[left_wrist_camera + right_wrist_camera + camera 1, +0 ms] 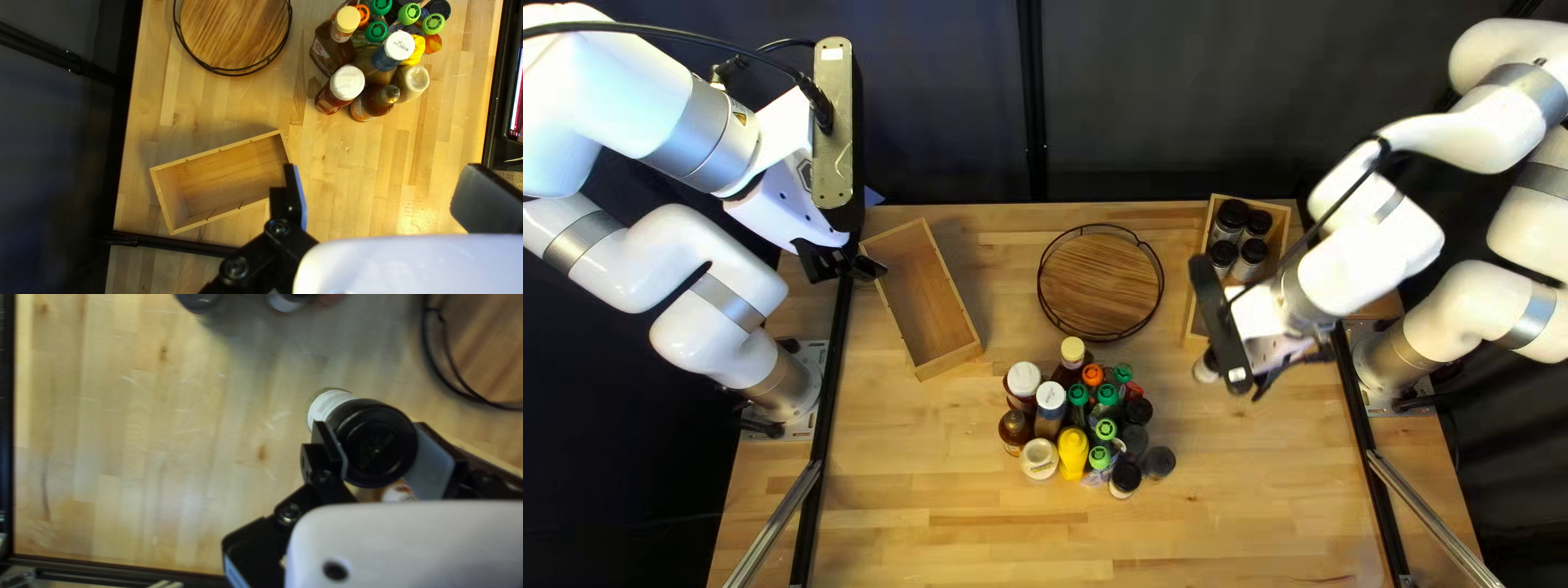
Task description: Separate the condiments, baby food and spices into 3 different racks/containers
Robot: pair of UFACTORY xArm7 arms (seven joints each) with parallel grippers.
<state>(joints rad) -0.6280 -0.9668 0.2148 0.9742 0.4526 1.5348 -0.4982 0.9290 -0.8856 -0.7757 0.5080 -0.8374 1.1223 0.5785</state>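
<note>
My right end effector point(379, 452) is clamping a jar point(370, 435), my left point(384, 196) gaping; four spices point(1231, 215) are sitting boxed, condiments point(1073, 452) waiting.

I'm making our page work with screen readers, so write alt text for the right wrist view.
Right robot gripper shut on a round, black-lidded jar with a white label, over a pale wooden table. Parts of a round wooden tray with a black wire rim and of other containers show beyond.
</note>
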